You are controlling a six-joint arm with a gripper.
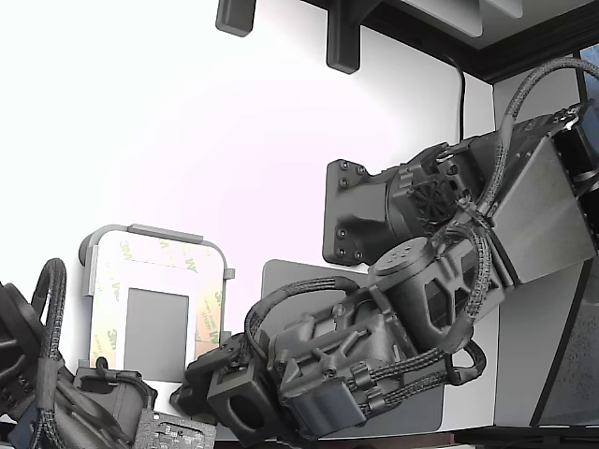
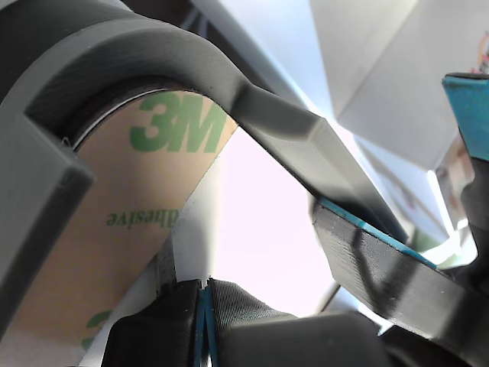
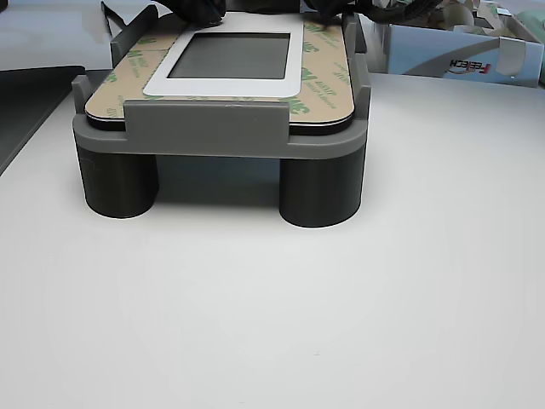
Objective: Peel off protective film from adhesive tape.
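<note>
From the wrist view I read the gripper (image 2: 205, 306) as closed: its two dark pads met along a thin blue seam right at the lower edge of the protective film (image 2: 145, 222), and they seemed to be pinching that edge, though the contact itself sat half out of frame and I could not be sure any liner was really between them. The film lay cream and 3M-printed, curving under the grey fixture (image 2: 99, 53) rim at that corner.

In the exterior view the gripper (image 1: 208, 367) sat against the fixture (image 1: 154, 234) corner nearest the arm, with the liner strips (image 1: 211, 313) framing the grey rectangle (image 1: 156, 327). The other view showed the adhesive tape (image 3: 328, 64) with its liner lying flat all around the fixture (image 3: 221, 128) top; I saw no lifted corner there.

My worries from here: if the pads held only the liner's very lip, a pull would have slipped off or torn it. If they had bitten through to the tape, the whole strip could have lifted off the plate. A pull angled toward the fixture rim might have snagged the liner on it, or dragged the fixture along the table (image 3: 272, 324), since nothing visibly clamped it.
</note>
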